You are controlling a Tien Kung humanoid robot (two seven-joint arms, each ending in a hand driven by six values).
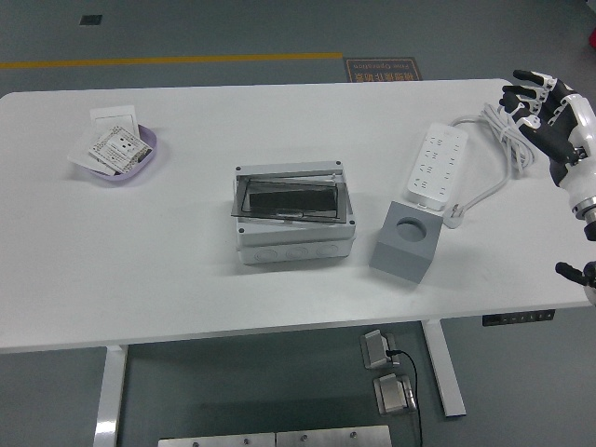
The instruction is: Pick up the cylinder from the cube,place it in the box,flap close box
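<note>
A wide white table [186,270] fills most of the view, seen from above, with grey floor beyond its far edge and below its near edge.

Near the table's middle sits a grey box [294,216]. Its smoky see-through flap [283,201] lies down over the opening at a slight slant, and a dark shape shows through it, too dim to make out.

Just right of the box, apart from it, stands a grey cube [405,240] with a round hole in its top. The hole looks empty, and the cylinder cannot be seen anywhere in the open.

Beyond the cube, farther from the robot and touching its far edge, lies a white power strip [437,164]. Its white cable [498,140] loops away to the right of the box, toward the table's far right corner.

Well right of the box, over that corner, hovers the robot's right hand [548,116], black and white, fingers [523,91] spread loosely and holding nothing.

Far left of the box sits a small lilac dish [147,160] holding white printed cards [114,144].
</note>
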